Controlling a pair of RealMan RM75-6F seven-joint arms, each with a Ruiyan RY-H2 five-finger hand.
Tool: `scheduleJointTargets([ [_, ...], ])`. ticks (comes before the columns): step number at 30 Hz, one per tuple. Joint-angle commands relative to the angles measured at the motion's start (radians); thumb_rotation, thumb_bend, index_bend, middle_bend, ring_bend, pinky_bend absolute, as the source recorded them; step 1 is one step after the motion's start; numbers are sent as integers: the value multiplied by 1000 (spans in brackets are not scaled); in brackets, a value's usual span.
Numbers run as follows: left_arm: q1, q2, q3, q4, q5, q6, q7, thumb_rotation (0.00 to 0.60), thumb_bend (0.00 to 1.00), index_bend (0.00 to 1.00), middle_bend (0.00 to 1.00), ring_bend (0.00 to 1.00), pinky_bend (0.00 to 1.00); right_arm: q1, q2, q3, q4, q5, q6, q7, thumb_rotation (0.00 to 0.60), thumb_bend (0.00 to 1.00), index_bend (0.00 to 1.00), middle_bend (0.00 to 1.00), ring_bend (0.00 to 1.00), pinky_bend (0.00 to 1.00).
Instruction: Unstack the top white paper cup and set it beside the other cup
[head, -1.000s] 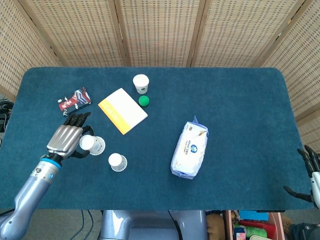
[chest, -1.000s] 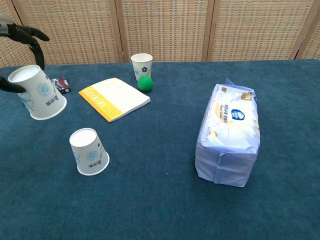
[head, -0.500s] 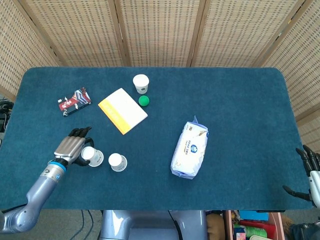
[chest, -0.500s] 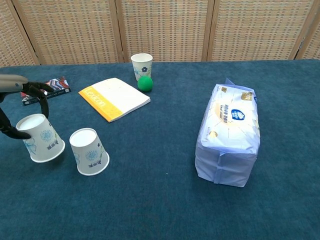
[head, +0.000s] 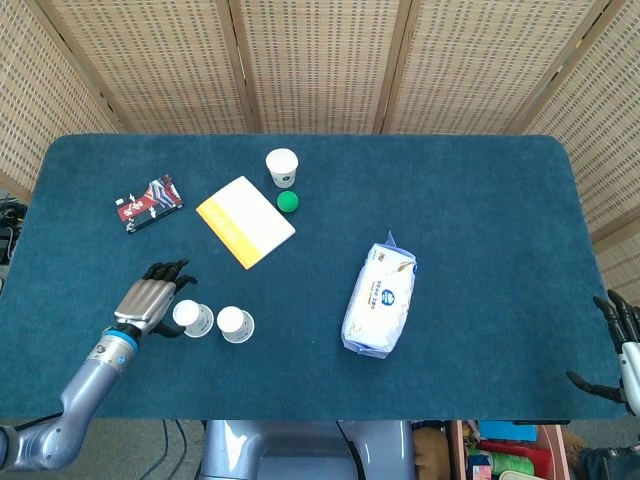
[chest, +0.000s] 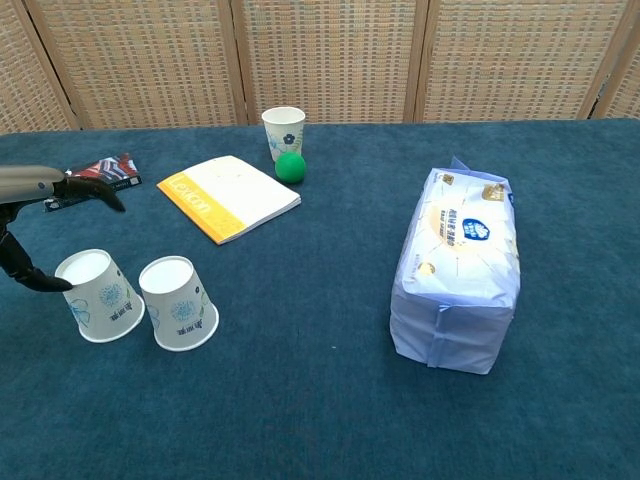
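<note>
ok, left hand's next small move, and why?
Probably draw the left hand back and up. The cup it carried sits upside down on the table beside the other cup, and the fingers look spread off it.

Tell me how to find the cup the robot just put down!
Look at the near left part of the blue table. Two upside-down white cups sit side by side there. Yours is the left cup, upright on its rim, right by the robot's left hand; the right cup stands alone.

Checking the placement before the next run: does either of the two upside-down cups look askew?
No. The cup nearest the left hand stands, like the other inverted cup, flat on its rim.
</note>
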Motion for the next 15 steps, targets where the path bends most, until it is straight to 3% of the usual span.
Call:
scheduleJointTargets([
  [1, 26, 32, -7, -35, 61, 35, -38, 600, 239, 0, 0, 0, 0, 0, 0, -1, -1, -2, 1, -1, 600, 0, 0, 0, 0, 0],
  [4, 73, 67, -6, -68, 170, 98, -99, 600, 239, 0, 0, 0, 0, -1, 0, -1, -2, -2, 3, -4, 600, 0, 0, 0, 0, 0],
  [9, 223, 76, 32, -31, 429, 373, -136, 600, 239, 0, 0, 0, 0, -4, 1, -1, -7, -6, 11, -5, 600, 0, 0, 0, 0, 0],
  [15, 371, 76, 90, 33, 516, 546, -147, 600, 237, 0, 0, 0, 0, -7, 3, -1, -9, -12, 20, 1, 600, 0, 0, 0, 0, 0],
])
